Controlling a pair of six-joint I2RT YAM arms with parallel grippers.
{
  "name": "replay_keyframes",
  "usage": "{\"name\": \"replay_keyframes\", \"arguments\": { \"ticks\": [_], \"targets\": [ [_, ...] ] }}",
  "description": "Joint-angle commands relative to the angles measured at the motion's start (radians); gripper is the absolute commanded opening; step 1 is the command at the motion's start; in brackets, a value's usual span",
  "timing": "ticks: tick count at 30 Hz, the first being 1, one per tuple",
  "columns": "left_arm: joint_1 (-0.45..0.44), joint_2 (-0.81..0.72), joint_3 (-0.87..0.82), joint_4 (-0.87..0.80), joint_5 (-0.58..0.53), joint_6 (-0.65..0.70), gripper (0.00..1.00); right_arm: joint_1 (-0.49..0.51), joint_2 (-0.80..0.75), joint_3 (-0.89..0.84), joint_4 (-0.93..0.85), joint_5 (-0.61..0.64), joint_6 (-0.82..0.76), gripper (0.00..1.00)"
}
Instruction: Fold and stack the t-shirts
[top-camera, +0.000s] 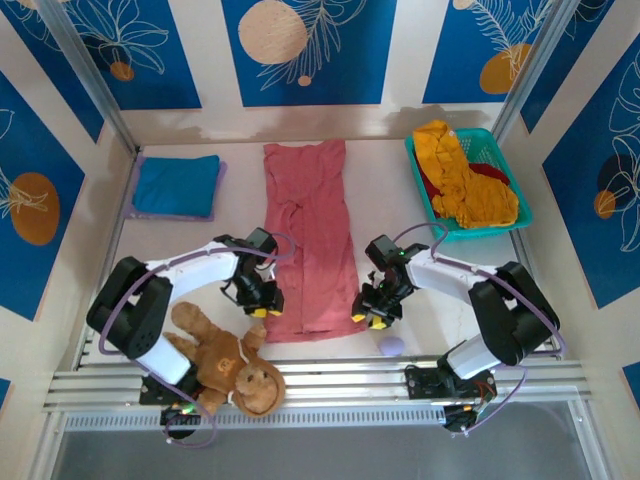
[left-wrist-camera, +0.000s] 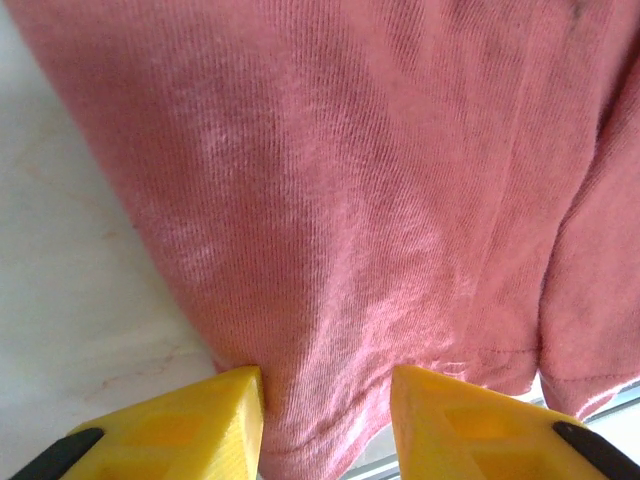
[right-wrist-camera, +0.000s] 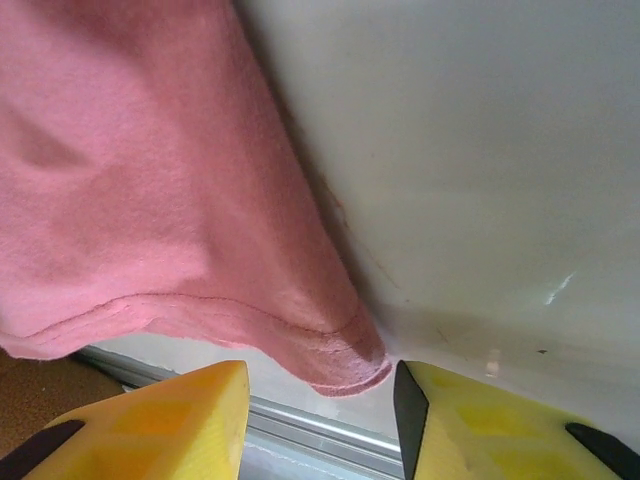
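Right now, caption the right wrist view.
Open right gripper poised at a hem corner of the pink shirt on the table.

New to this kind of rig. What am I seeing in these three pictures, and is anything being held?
Two robot arms are bolted at the near edge of a table, each ending in a two-finger gripper. The wide picture looks down from above; the other two come from cameras on the wrists. A pink shirt lies flat in the middle, a folded blue shirt far left, a teal basket far right with a yellow shirt and a dark red shirt. A plush monkey sits by the left arm's base. The left gripper straddles the pink shirt's near left corner, the right gripper its near right corner; both are open, nothing gripped yet.
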Motion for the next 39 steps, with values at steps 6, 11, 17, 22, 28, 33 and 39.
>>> {"name": "replay_keyframes", "arguments": {
  "ticks": [6,11,17,22,28,33,39],
  "targets": [
    [-0.037,0.037,-0.023,-0.002,0.022,-0.008,0.35,0.01,0.032,0.036,-0.015,-0.001,-0.008,0.39],
    [-0.052,0.015,-0.039,-0.037,-0.027,-0.015,0.38,0.016,0.052,0.053,-0.03,0.017,-0.021,0.39],
    [-0.051,-0.022,0.0,-0.099,-0.072,-0.014,0.38,0.023,0.06,0.047,-0.028,0.015,-0.021,0.39],
    [-0.051,-0.041,0.024,-0.168,-0.141,-0.006,0.38,0.025,0.053,0.043,-0.028,0.014,-0.02,0.38],
    [-0.05,-0.019,-0.017,-0.096,-0.081,-0.017,0.37,0.026,0.061,0.047,-0.026,0.013,-0.025,0.38],
    [-0.052,-0.003,-0.041,-0.039,-0.046,-0.034,0.36,0.025,0.066,0.043,-0.018,0.015,-0.027,0.38],
    [-0.057,0.016,-0.062,0.016,-0.014,-0.053,0.32,0.026,0.09,0.047,-0.002,0.007,-0.03,0.36]
  ]
}}
